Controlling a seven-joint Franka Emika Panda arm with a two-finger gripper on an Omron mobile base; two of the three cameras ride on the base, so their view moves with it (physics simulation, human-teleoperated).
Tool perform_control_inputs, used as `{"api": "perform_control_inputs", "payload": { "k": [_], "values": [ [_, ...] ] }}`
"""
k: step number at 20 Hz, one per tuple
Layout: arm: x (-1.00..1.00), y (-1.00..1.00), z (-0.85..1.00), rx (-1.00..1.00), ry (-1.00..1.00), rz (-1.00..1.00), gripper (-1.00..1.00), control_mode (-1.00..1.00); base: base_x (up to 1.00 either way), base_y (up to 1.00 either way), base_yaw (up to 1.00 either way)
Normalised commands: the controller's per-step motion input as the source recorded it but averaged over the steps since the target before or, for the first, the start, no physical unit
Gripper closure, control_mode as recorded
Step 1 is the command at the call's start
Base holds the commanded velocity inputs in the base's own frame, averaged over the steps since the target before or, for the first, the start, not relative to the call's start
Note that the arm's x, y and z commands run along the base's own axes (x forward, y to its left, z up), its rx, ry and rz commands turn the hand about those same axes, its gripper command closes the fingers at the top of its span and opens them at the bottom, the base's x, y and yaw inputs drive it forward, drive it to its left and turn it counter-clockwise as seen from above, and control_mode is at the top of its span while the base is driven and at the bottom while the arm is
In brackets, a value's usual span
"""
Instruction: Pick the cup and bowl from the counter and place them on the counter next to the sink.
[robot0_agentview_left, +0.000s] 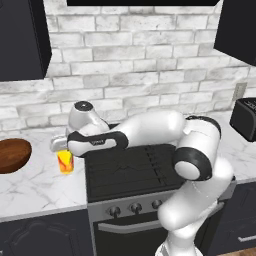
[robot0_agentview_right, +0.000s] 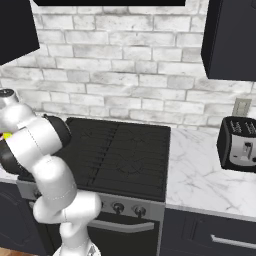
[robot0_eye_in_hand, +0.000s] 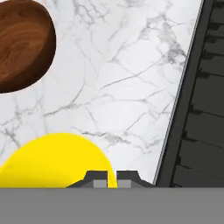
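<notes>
The yellow cup (robot0_agentview_left: 65, 161) with its red-orange pattern stands upright near the left edge of the stove on the white marble counter (robot0_agentview_left: 35, 185). My gripper (robot0_agentview_left: 63, 152) comes down on it from above. In the hand view the fingertips (robot0_eye_in_hand: 99, 177) sit close together, shut on the rim of the cup (robot0_eye_in_hand: 52, 162). Whether the cup rests on the marble or hangs just above it, I cannot tell. The brown wooden bowl (robot0_agentview_left: 11, 155) lies to the left of the cup and apart from it, also seen as the bowl (robot0_eye_in_hand: 22, 43) at the upper left. The sink is out of view.
A black stovetop (robot0_agentview_left: 130, 167) lies right beside the cup, its edge (robot0_eye_in_hand: 175, 131) running close to my fingers. A dark toaster (robot0_agentview_right: 237, 144) stands on the counter to the right of the stove. Dark wall cabinets hang above both sides.
</notes>
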Motion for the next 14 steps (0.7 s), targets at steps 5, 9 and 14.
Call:
{"api": "perform_control_inputs", "payload": {
  "k": [5, 9, 14],
  "values": [
    [0.0, -0.71, 0.57, 0.01, 0.03, -0.03, 1.0, -1.0, 0.0, 0.0, 0.0],
    [0.0, -0.84, 0.36, 0.0, 0.14, -0.03, 1.0, -1.0, 0.0, 0.0, 0.0],
    [0.0, -0.9, 0.23, 0.0, 0.14, -0.02, 1.0, -1.0, 0.0, 0.0, 0.0]
  ]
}}
